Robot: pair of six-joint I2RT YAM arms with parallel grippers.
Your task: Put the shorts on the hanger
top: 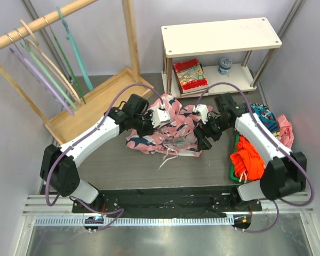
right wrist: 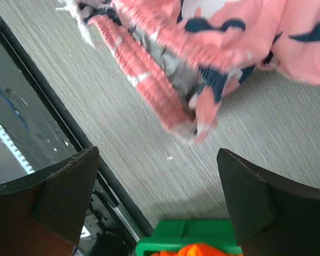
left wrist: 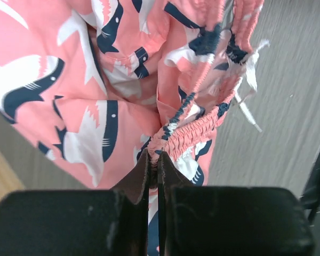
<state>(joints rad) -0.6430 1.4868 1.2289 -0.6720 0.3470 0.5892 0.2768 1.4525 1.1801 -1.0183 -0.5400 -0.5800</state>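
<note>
L hand (left wrist: 153, 166) was clamped on the shorts' (left wrist: 90, 80) waistband (left wrist: 188, 127); R hand (right wrist: 157, 176) stood apart, empty. I figured: R pinches band's free end, keep taut, lift twd hanger (top: 74, 50).

The top view looks down from above and behind the 2 bases, far enough to take in the whole table (top: 208, 160). Each wrist view sits close behind its claw, facing forward: the left claw (left wrist: 154, 162) has shorts (left wrist: 96, 80) at its tips, the right claw (right wrist: 157, 160) has shorts just beyond. All 3 views share the shorts.
</note>
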